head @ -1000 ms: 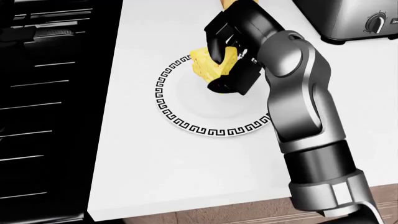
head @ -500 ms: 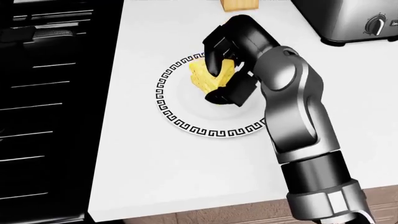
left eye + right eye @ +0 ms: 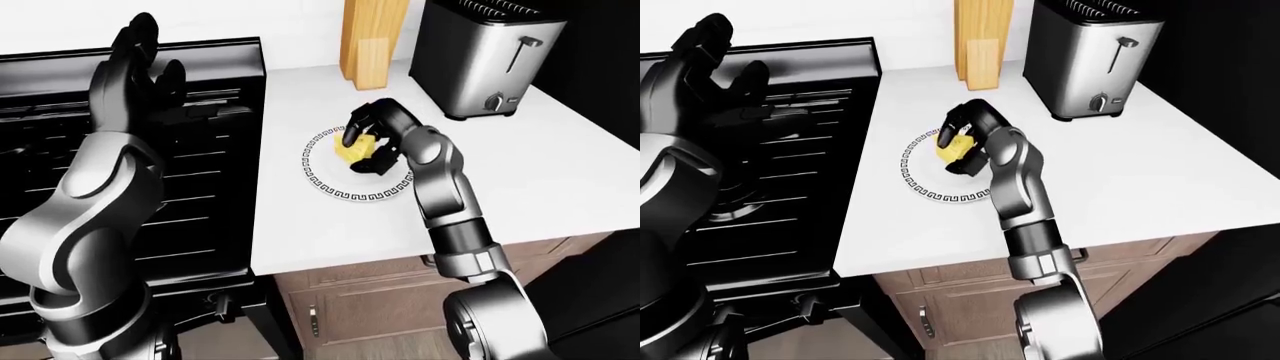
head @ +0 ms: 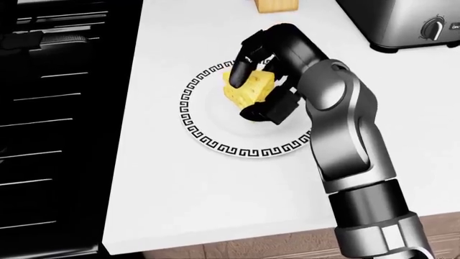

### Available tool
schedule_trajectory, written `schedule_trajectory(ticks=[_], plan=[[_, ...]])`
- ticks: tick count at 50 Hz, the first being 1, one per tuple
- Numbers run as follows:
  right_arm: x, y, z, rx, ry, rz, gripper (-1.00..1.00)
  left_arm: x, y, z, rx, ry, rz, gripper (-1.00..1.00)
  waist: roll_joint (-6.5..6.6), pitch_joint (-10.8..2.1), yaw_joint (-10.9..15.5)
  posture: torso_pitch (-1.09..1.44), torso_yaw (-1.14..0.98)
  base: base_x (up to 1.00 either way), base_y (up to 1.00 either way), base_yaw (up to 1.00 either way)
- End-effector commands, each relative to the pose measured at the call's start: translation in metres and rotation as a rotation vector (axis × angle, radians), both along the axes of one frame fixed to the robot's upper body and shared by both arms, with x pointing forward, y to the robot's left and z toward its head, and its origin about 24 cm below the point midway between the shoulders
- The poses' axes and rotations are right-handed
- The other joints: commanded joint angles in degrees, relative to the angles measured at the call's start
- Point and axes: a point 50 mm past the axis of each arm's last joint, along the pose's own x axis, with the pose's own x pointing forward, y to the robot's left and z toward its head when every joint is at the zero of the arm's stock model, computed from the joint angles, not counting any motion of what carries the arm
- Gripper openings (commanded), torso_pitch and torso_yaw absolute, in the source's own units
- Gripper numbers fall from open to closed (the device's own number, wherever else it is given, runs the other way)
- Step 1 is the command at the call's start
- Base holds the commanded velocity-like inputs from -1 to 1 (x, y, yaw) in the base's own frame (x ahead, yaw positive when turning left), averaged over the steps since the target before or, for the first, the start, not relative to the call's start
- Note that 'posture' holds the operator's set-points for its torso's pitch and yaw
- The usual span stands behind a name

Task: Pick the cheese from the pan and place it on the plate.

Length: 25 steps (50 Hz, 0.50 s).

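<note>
A yellow wedge of cheese point(image 4: 253, 86) is held low over the upper middle of the white plate point(image 4: 215, 144), which has a black key-pattern rim. Whether the wedge touches the plate I cannot tell. My right hand point(image 4: 243, 93) is shut on it, with dark fingers point(image 4: 248, 54) curled over its top and the thumb under its lower right side. My left hand point(image 3: 135, 71) is raised high over the black stove, open with fingers spread and holding nothing. The pan does not show clearly.
The black stove point(image 3: 200, 150) fills the left of the views, beside the white counter point(image 4: 179, 205). A steel toaster point(image 3: 480, 60) and a wooden block point(image 3: 370, 37) stand above and to the right of the plate. The counter's edge runs below the plate.
My right hand carried the cheese down and inward over the plate, then turned a little. The fingers sit higher now and more of the cheese shows. The left arm's movement cannot be judged.
</note>
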Motion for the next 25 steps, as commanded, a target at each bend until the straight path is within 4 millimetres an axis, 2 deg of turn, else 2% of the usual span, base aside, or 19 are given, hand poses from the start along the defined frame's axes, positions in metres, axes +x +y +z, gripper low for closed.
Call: schedule_trajectory(ticks=[1, 4, 6, 10, 12, 20, 25], plan=[[-0.002, 0.004, 0.027, 0.006, -0.111, 0.017, -0.15, -0.006, 0.0, 0.015, 0.001, -0.082, 0.004, 1.0, 0.13, -1.7, 0.0, 0.0, 0.0, 0.0, 0.0, 0.0], [-0.003, 0.004, 0.028, 0.006, -0.111, 0.017, -0.07, -0.006, 0.001, 0.015, 0.001, -0.083, 0.004, 1.0, 0.12, -1.66, 0.0, 0.0, 0.0, 0.0, 0.0, 0.0], [-0.003, 0.004, 0.028, 0.006, -0.112, 0.016, 0.08, -0.006, 0.001, 0.015, 0.001, -0.083, 0.004, 1.0, 0.12, -1.68, 0.0, 0.0, 0.0, 0.0, 0.0, 0.0], [-0.003, 0.004, 0.029, 0.008, -0.111, 0.015, 0.84, -0.005, 0.001, 0.015, 0.001, -0.082, 0.004, 1.0, 0.11, -1.68, 0.0, 0.0, 0.0, 0.0, 0.0, 0.0], [-0.003, 0.004, 0.029, 0.01, -0.112, 0.015, 1.0, -0.005, 0.0, 0.015, 0.001, -0.082, 0.003, 1.0, 0.12, -1.68, 0.0, 0.0, 0.0, 0.0, 0.0, 0.0], [-0.004, 0.005, 0.032, 0.012, -0.114, 0.019, 1.0, -0.005, 0.001, 0.014, 0.0, -0.082, 0.004, 1.0, 0.12, -1.7, 0.1, 0.0, 0.0, 0.0, 0.0, 0.0], [-0.006, 0.006, 0.042, 0.046, -0.13, 0.011, 1.0, -0.005, 0.0, 0.015, 0.0, -0.082, 0.003, 1.0, 0.1, -1.74, 0.1, 0.0, 0.0, 0.0, 0.0, 0.0]])
